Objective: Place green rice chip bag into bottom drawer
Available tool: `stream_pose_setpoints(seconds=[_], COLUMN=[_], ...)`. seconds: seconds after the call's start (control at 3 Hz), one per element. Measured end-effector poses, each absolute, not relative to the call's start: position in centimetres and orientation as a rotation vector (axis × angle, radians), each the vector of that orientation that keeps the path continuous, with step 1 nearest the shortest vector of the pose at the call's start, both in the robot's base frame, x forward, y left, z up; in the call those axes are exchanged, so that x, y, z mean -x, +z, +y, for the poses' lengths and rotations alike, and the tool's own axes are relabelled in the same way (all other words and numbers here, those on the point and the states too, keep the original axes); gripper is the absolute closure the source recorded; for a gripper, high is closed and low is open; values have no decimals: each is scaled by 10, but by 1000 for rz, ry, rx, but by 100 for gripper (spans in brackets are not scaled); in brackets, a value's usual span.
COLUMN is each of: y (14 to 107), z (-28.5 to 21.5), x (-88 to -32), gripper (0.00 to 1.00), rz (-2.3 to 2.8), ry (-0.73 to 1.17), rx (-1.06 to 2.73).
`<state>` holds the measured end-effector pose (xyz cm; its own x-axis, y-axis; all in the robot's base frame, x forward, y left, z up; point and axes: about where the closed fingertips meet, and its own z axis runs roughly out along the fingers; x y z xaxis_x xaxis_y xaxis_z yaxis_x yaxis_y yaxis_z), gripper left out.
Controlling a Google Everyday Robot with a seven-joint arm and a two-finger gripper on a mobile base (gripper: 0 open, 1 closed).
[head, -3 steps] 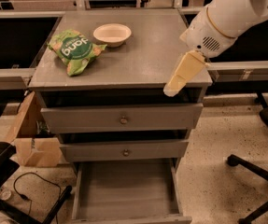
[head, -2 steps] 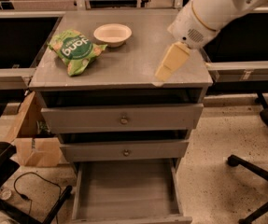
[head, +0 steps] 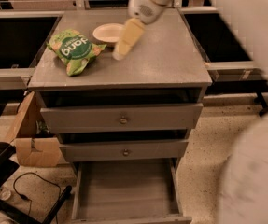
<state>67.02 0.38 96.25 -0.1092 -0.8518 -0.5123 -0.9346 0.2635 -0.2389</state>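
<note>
The green rice chip bag [head: 74, 50] lies on the left of the grey cabinet top [head: 166, 59], its dark green logo facing up. The bottom drawer [head: 124, 190] is pulled out, and its plain grey inside holds nothing. My gripper [head: 119, 54] reaches down from the upper middle, with its cream-coloured fingers [head: 126, 38] over the cabinet top. It is just right of the bag and beside the white bowl, holding nothing that I can see.
A white bowl [head: 108, 32] sits behind the bag, next to the gripper. The two upper drawers [head: 123, 120] with round knobs are shut. A cardboard box [head: 31, 143] and a cable lie on the floor at left. My arm fills the right side.
The gripper has moved left across the cabinet top, from its right edge to a spot beside the bag and bowl. The bag has not moved.
</note>
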Motion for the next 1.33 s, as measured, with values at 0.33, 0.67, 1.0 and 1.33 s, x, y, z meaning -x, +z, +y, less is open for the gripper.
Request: stream_pose_setpoints(seconds=[0.33,0.67,1.0,1.33], y=[958,968,962,945], z=[75,98,101,117], x=[-704,-707,-709,-726], gripper=[0,0,0,0], rz=[1973,1933,1954,2011], ry=[217,228,229,201], rx=[1654,1666,1642,1598])
